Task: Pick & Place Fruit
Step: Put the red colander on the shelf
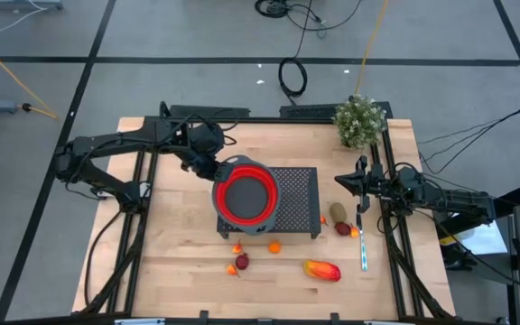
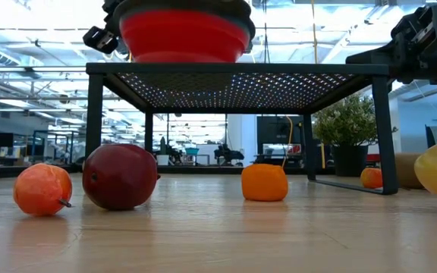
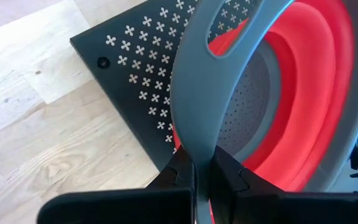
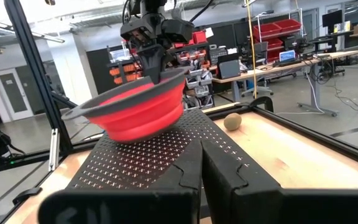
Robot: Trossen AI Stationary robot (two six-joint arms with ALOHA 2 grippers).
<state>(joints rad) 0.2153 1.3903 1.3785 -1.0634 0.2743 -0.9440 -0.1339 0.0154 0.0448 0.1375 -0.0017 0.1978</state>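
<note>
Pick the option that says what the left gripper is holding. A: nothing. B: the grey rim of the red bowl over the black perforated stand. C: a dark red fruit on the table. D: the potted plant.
B: in the left wrist view the left gripper is shut on the grey rim of the red bowl, which sits tilted over the black perforated stand.

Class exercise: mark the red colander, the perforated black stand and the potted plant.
Red colander (image 1: pixel 246 196), high view, inner red base.
Perforated black stand (image 1: pixel 298 194), high view, bare top right of the colander.
Potted plant (image 1: pixel 360 121), high view, leaves.
</note>
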